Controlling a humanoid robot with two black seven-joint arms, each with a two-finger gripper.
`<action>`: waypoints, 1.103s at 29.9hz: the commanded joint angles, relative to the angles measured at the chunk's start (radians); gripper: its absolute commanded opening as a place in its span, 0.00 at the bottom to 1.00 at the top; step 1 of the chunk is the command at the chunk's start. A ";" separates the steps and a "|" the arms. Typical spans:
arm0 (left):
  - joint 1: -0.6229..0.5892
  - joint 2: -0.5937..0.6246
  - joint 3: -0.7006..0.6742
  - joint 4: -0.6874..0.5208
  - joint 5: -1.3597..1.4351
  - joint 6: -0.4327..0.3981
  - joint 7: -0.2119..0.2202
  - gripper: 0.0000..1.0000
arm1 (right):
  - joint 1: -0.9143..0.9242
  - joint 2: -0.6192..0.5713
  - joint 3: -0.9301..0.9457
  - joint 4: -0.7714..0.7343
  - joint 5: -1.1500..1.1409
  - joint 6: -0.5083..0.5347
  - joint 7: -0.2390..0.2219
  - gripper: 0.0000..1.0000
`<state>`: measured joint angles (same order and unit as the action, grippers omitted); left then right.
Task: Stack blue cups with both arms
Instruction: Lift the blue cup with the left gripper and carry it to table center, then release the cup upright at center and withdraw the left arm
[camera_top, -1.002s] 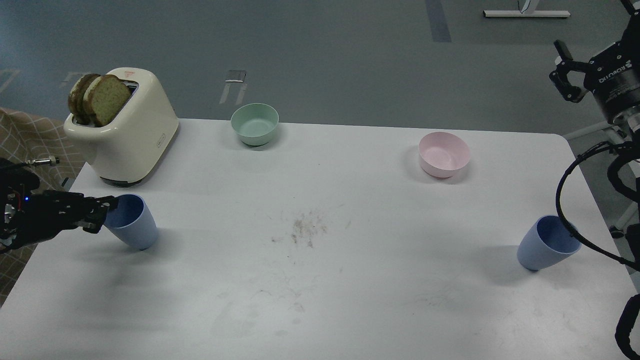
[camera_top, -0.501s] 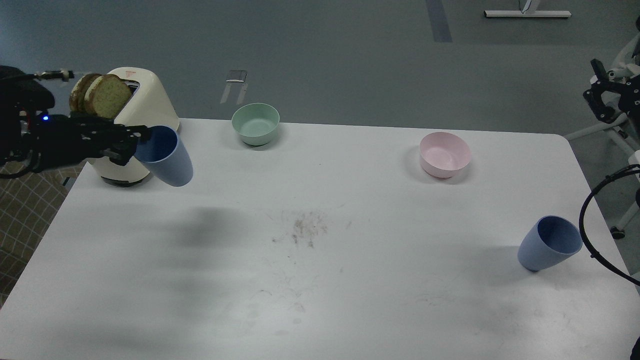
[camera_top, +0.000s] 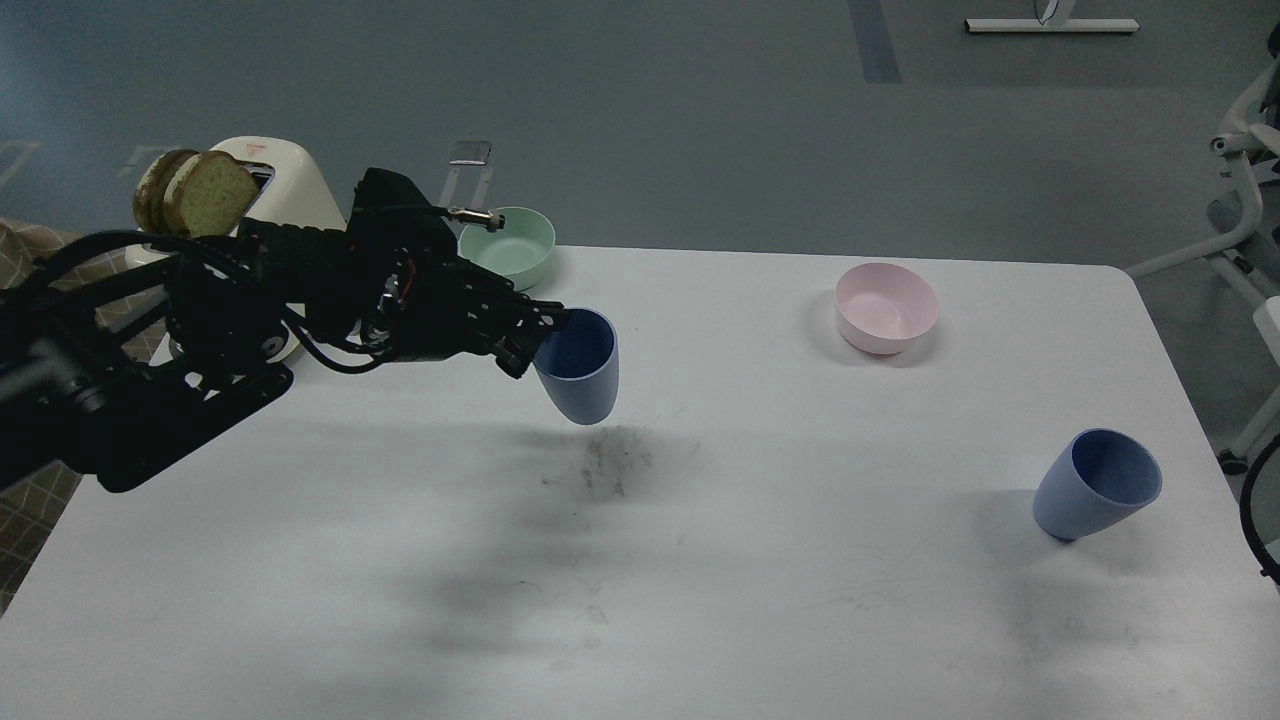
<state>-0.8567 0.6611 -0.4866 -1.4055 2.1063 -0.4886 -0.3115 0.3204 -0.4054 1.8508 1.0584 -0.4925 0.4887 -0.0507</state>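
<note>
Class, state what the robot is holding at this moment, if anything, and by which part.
The left gripper holds a blue cup by its rim, above the table.

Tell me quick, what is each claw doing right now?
Left gripper: shut on the rim of a blue cup, held above the table.
Right gripper: out of view.

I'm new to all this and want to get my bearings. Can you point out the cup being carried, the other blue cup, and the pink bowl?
carried cup (camera_top: 580, 375), head view, on its outer wall
other cup (camera_top: 1085, 500), head view, on its outer wall
pink bowl (camera_top: 880, 335), head view, on its outer side
</note>
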 joint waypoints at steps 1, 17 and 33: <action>-0.051 -0.089 0.071 0.026 0.035 0.000 0.018 0.00 | -0.003 0.000 0.002 0.000 0.005 0.000 0.000 1.00; -0.067 -0.250 0.132 0.189 0.075 0.000 0.026 0.00 | -0.009 0.010 -0.001 -0.001 0.011 0.000 0.000 1.00; -0.073 -0.221 0.100 0.186 0.008 0.000 0.017 0.77 | -0.011 0.010 -0.004 0.000 0.011 0.000 -0.001 1.00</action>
<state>-0.9222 0.4216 -0.3702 -1.2180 2.1625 -0.4888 -0.2897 0.3104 -0.3932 1.8469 1.0579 -0.4811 0.4887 -0.0506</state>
